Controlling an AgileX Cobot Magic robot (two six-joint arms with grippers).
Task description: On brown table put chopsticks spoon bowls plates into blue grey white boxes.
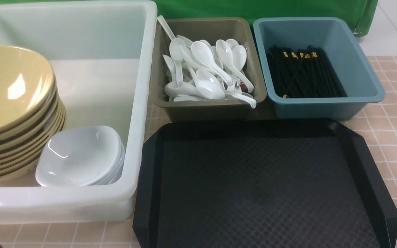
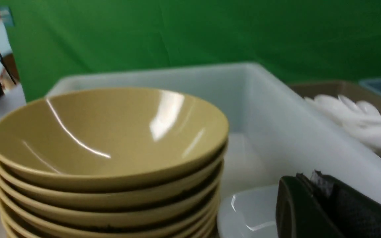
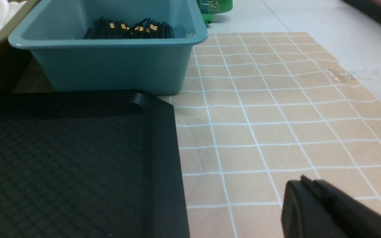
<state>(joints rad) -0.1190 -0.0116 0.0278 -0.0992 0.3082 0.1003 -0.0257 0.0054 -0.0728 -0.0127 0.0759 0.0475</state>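
Black tray [image 1: 264, 186] nearest, no legible writing; end effectors both shut.

Bowls [image 1: 12, 103], plates [image 1: 79, 156], spoons [image 1: 205, 72], chopsticks [image 1: 303, 74] lie sorted in boxes [image 1: 143, 86]

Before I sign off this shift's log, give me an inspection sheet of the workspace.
Surface: tiled table, bare to the right of the tray.
Job's things: bowls stacked beside plates in the white box; spoons in the grey box; chopsticks in the blue box.
Clutter: black tray, nothing on it.
Grippers: left gripper and right gripper only partly seen; both shut.
Cables: a thin black one hanging at the far left.
Surroundings: green backdrop, white floor.
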